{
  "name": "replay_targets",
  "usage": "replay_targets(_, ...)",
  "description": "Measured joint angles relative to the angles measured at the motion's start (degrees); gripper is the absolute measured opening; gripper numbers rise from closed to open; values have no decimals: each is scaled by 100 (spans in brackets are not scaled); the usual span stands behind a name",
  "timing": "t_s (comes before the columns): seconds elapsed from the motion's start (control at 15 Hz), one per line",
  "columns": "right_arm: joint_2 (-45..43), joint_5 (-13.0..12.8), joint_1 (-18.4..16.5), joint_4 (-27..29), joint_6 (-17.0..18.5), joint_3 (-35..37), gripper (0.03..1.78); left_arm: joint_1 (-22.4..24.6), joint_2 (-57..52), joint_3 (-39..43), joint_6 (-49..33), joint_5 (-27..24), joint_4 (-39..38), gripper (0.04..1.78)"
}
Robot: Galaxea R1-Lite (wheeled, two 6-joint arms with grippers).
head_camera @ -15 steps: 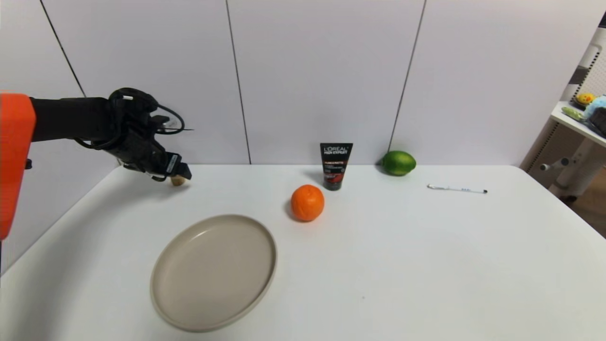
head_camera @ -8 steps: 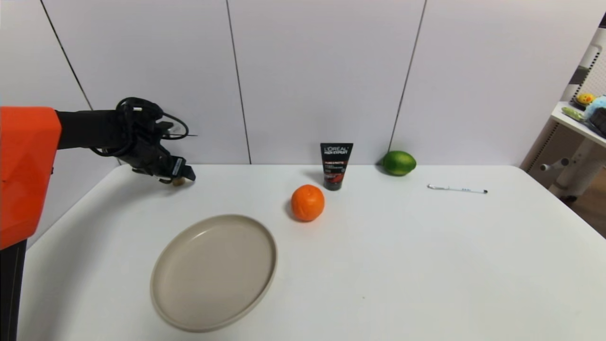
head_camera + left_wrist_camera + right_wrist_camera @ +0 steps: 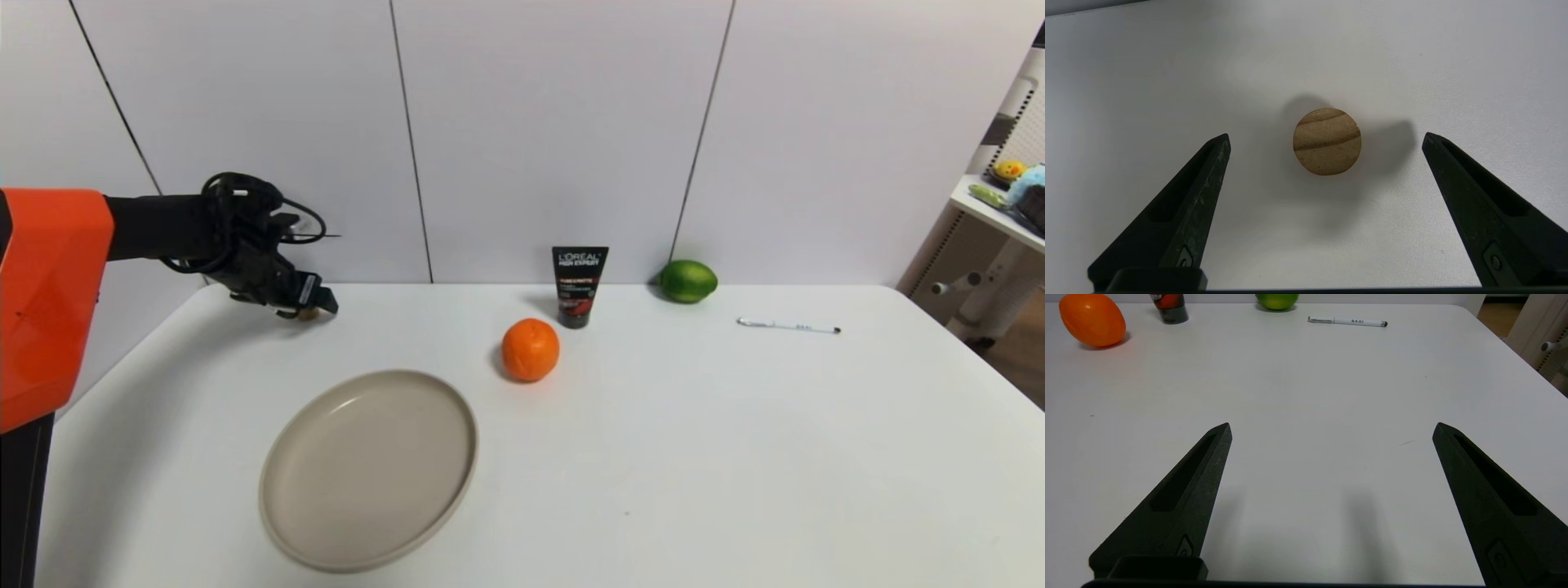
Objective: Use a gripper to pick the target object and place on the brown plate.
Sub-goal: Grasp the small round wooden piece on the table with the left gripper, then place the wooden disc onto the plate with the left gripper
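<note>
The small tan wooden knob (image 3: 1327,141) lies on the white table at the far left; in the head view (image 3: 308,313) it peeks out just under my left gripper. My left gripper (image 3: 310,304) hangs right over the knob with its jaws wide open; in the left wrist view (image 3: 1326,138) the knob sits between the two fingertips, touching neither. The beige-brown plate (image 3: 367,467) lies empty at the front left, well in front of the knob. My right gripper (image 3: 1332,426) is open and empty over bare table, out of the head view.
An orange (image 3: 531,349) sits mid-table, a black L'Oreal tube (image 3: 579,286) stands behind it, a green lime (image 3: 687,280) lies by the wall and a white pen (image 3: 788,326) lies at the right. A side shelf (image 3: 1004,204) stands beyond the right edge.
My left arm has moved forward and dropped lower over the knob, mostly in the first half second; since then it has barely shifted. Nothing else has moved.
</note>
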Motion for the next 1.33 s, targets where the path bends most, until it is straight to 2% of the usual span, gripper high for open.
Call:
replay_targets(0.27,0,0,0,0,2,0,170,-6,57,0,-4,0,1,169)
replay_targets(0.47,0,0,0,0,0,0,170,-11,90,-5,5,2,23,120)
replay_targets(0.73,0,2,0,-2,2,0,170,-9,110,-30,-1,0,12,76)
replay_targets(0.8,0,0,0,0,0,0,170,-9,113,-38,-1,0,10,51)
replay_targets(1.07,0,2,0,0,2,0,170,-11,111,-40,5,-33,30,51)
replay_targets(1.33,0,0,0,0,2,0,170,-26,-234,33,60,-288,222,51)
